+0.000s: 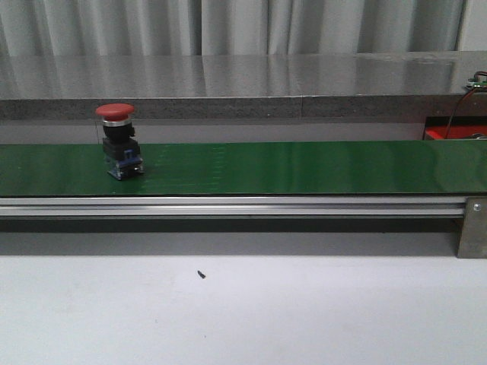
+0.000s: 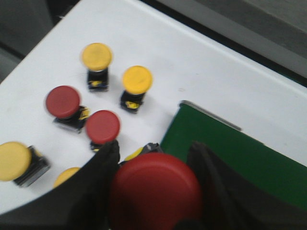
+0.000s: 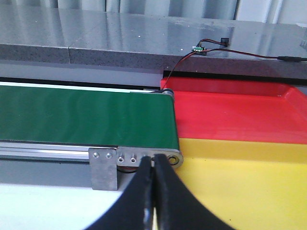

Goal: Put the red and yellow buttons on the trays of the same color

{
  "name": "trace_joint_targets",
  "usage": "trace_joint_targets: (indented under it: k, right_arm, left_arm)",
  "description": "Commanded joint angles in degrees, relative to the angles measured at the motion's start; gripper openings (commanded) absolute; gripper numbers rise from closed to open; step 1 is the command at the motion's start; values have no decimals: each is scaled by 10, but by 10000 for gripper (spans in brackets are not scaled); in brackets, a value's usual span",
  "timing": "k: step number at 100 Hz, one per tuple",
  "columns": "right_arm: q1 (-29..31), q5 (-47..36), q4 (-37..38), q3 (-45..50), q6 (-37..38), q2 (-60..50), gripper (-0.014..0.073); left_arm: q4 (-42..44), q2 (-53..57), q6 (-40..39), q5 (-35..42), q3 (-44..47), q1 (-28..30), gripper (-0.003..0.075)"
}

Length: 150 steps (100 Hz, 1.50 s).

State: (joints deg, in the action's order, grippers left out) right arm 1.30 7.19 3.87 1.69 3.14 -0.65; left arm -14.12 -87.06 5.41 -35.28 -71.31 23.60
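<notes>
So, on my front view I see one red button (image 1: 116, 141) standing upright on the green belt (image 1: 304, 167), toward its left end. No arm shows in that view.

On the left wrist view, my left claw (image 2: 156, 191) is clamped around the cap of another red button (image 2: 154, 195), fingers (image 2: 98, 177) pressing both sides of it. Beyond that held button, on the white table (image 2: 192, 62) just beside the belt's end, sit two more red buttons (image 2: 101, 127) and several yellow buttons (image 2: 136, 80) (the picture is a bit blurred).

On the right wrist view, my right claw (image 3: 153, 191) has its tips pressed together with nothing between them. It hangs near the belt's other end, where the red tray (image 3: 230, 115) and yellow tray (image 3: 240, 182) lie side by side.
</notes>
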Motion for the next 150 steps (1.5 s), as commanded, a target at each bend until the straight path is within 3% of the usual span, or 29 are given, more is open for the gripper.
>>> trace_joint_targets:
  k: [1, 30, 71, 83, 105, 112, 150]
  right_arm:
    - [1, -47, 5, -11, 0, -10, -68]
    - [1, -47, 5, -11, 0, -10, -68]
    - [1, -47, 5, -11, 0, -10, -68]
    - [1, -47, 5, -11, 0, -10, -68]
    - [1, -47, 5, -11, 0, -10, -68]
    - [1, -47, 5, -11, 0, -10, -68]
    - [1, -47, 5, -11, 0, -10, -68]
  left_arm:
    - [-5, 8, 27, 22, -34, -32, 60]
    - [-4, -64, 51, 16, -53, -94, 60]
    - [-9, -115, 75, -10, -54, -97, 78]
    - [-9, -115, 75, -13, -54, -97, 169]
    - [-18, -115, 76, -14, -55, -97, 540]
    - [-24, -111, 76, -13, -61, -97, 615]
    - [-44, -8, 109, 2, -72, -116, 619]
